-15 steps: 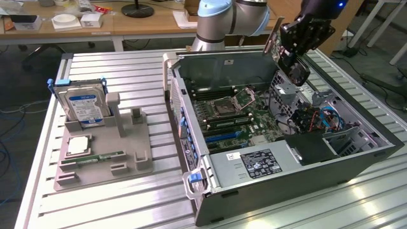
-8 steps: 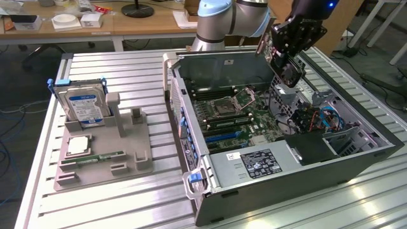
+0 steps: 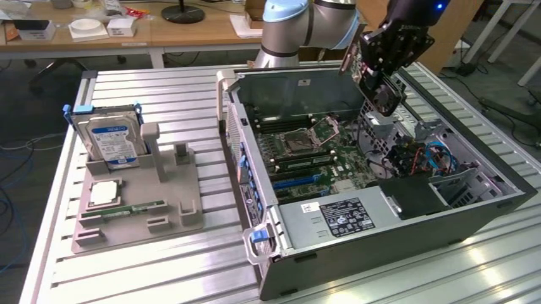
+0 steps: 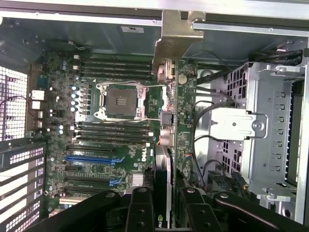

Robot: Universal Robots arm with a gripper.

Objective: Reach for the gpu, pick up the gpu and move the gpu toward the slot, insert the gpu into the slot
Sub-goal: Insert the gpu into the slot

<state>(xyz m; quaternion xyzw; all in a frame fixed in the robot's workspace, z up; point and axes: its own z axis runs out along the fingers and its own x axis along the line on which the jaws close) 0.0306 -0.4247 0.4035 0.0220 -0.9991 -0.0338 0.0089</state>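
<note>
My gripper [image 3: 391, 49] hangs over the far side of the open computer case [image 3: 372, 253], shut on the gpu [image 3: 381, 88]. The dark card is held on edge, tilted, above the motherboard [image 3: 317, 155]. In the wrist view the gpu [image 4: 169, 145] runs edge-on away from my gripper [image 4: 164, 205], its silver end bracket [image 4: 177, 41] at the far end. The black fingers [image 4: 140, 208] clamp it from both sides. A blue slot [image 4: 89, 158] lies on the motherboard [image 4: 116, 145] beside the card; the same blue slot [image 3: 296, 180] shows in the exterior view.
A grey fixture tray [image 3: 139, 215] at the exterior view's left holds an upright silver hard drive [image 3: 113, 139], a processor chip [image 3: 103, 192] and a green memory stick [image 3: 127, 208]. The case holds a drive cage [image 4: 270, 135], cables [image 3: 422, 158] and a power supply [image 3: 338, 215].
</note>
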